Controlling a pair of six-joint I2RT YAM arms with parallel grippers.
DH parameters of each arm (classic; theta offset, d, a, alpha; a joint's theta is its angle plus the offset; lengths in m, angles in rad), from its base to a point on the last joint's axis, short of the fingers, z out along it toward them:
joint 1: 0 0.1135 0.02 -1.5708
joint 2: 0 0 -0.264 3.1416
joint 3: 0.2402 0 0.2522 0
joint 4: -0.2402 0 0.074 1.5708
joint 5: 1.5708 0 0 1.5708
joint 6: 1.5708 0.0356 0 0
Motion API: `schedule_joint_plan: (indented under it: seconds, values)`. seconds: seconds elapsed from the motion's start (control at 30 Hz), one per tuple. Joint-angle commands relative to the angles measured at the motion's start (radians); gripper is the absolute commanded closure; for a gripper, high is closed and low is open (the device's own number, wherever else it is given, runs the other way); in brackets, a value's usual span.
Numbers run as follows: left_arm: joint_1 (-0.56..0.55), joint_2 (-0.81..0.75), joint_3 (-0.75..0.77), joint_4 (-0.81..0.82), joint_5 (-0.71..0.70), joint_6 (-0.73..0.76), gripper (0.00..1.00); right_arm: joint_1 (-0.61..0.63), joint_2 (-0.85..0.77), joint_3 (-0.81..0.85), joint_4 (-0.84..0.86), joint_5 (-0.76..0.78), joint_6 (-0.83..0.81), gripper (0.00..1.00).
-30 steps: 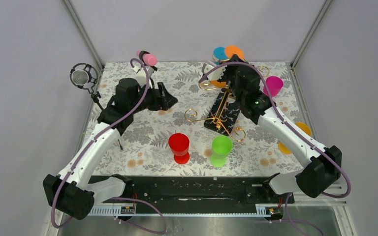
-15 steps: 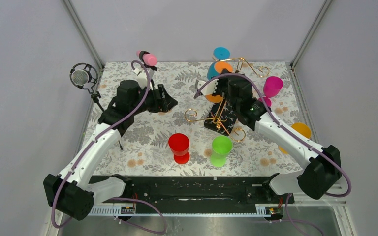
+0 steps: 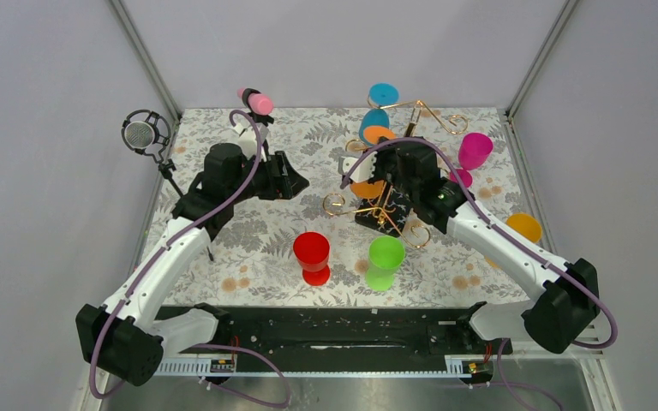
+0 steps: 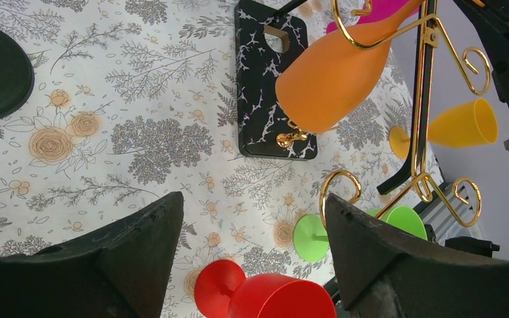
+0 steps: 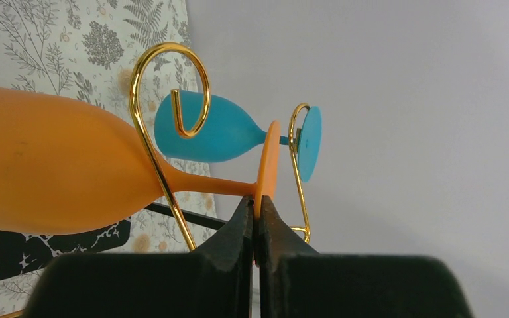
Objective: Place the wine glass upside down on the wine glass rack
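From above, the right claw (image 3: 385,145) reaches over the wine glass rack (image 3: 383,212), whose black speckled base sits on the flowered table (image 3: 248,231). The orange wine glass (image 3: 366,188) hangs among the gold arms right at this claw: its round foot is at the fingertips and its bowl is lower, on the claw's near side. A blue glass (image 3: 374,120) hangs just beyond the claw. The left claw (image 3: 294,180) hovers well to the left of the rack, holding nothing.

In the left wrist view, the left claw (image 4: 252,199) is spread wide with tablecloth and a red glass showing between its fingers. Ahead of it lies the rack's base (image 4: 265,79). The orange glass (image 4: 331,73) tilts mouth-down above the base, its stem passing up through a gold hook. The red glass (image 4: 265,298) and a green glass (image 4: 311,237) stand close under the claw, and a yellow glass (image 4: 464,124) lies farther off to its right.

In the right wrist view, the right claw (image 5: 255,205) is pressed together, pinching the rim of the orange glass's foot. The orange bowl (image 5: 53,165) extends to the claw's left, and a curled gold arm (image 5: 169,45) crosses in front of the stem. The blue glass (image 5: 212,132) hangs just behind, its foot caught behind another gold loop.
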Motion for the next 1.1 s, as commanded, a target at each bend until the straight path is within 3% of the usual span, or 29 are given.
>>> schedule_joint_plan:
  seconds: [0.0,0.8,1.07]
  values:
    - [0.004,-0.029,-0.004,0.059,-0.001,-0.005,0.23,0.026,-0.035,0.013,0.015,-0.091,0.012,1.0]
    - [0.003,-0.027,-0.003,0.048,-0.01,-0.005,0.22,0.072,0.114,0.112,0.13,-0.145,0.085,1.0]
    - [0.004,-0.035,-0.014,0.045,-0.017,-0.002,0.22,0.073,0.182,0.161,0.157,-0.036,0.093,1.0]
